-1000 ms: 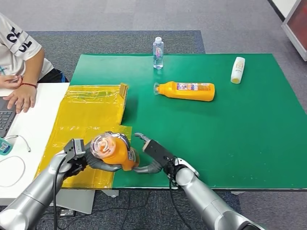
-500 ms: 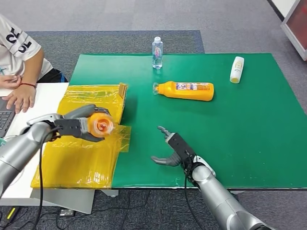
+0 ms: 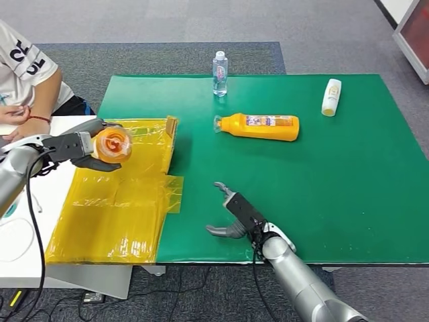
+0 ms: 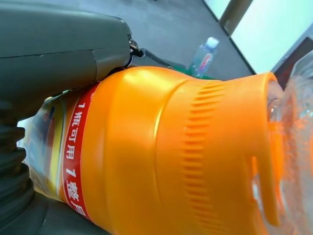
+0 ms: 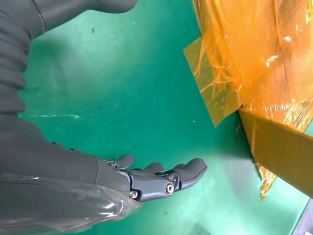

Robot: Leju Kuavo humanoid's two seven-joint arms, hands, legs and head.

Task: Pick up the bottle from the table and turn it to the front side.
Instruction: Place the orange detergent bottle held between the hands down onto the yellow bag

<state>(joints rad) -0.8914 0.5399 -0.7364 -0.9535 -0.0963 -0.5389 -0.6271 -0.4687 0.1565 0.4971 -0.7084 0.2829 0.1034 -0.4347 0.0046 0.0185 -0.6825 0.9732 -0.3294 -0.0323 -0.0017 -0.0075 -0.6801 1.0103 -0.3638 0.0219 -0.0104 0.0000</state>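
- The orange bottle is held in the air by the left hand, above the far left part of the yellow plastic sheet, close to where the sheet meets the white table.
- Its clear cap end faces toward the head camera, so the long axis runs roughly away from the camera and the body is largely hidden behind the round cap; it lies close to level rather than upright.
- In the left wrist view the bottle runs out from the hand, the red-banded label end nearest the wrist and the ridged orange neck and clear cap at the far end.
- The left hand's fingers wrap the bottle's body behind the cap, with the thick grey thumb lying along one side.
- The right hand hovers empty near the front edge of the green mat, fingers spread and apart, well away from the held bottle.
- In the right wrist view that hand's fingers hang above bare green mat, near the torn edge of the yellow sheet.
- A second orange bottle lies flat on the mat, cap pointing left.
- A small clear water bottle stands at the mat's far edge, and a white bottle lies toward the far right.
- A person's arm rests at the far left of the white table.
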